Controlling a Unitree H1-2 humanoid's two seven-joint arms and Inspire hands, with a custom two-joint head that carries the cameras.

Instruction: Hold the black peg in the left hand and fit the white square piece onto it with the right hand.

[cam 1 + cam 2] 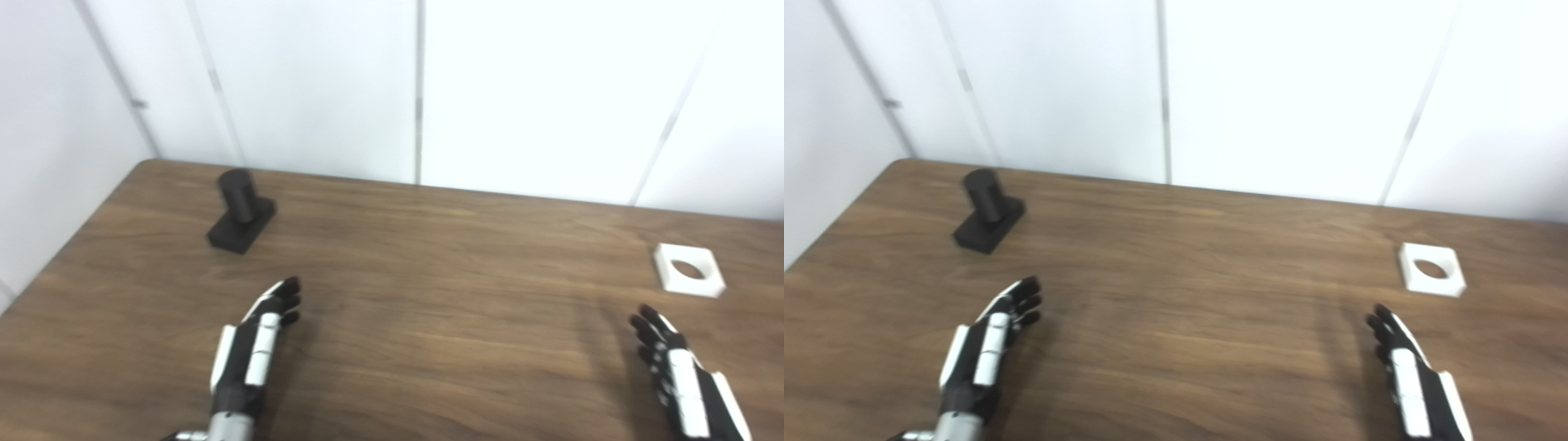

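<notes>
- Nearest, lower left of the frame: left hand (251, 352) above the wooden table (429, 294), edge-on, fingers stretched forward and lying close side by side, holding nothing, dark fingertips (288, 300) aimed toward the upper right.
- Lower right corner of the frame: right hand (686, 380), also empty, fingers extended and a little fanned, tips toward the top of the frame; heel of the hand cut off by the bottom edge.
- Faint shadows on the wood beside each hand; neither in contact with the tabletop.
- Middle ground: bare brown wood grain across the centre of the frame, between the two hands.
- Right side of the frame, a little beyond the right hand and clear of it: white square piece (689, 269), flat on the table, round hole through its middle.
- Upper left of the frame, farther than the left hand and well apart from it: black peg (240, 208), a short upright cylinder on a flat rectangular base, standing on the table close to its far left corner.
- Peg and white piece well apart, at opposite sides of the table.
- Farthest, across the top of the frame: white wall panels (306, 79) with thin grey seams, just behind the table's far edge.
</notes>
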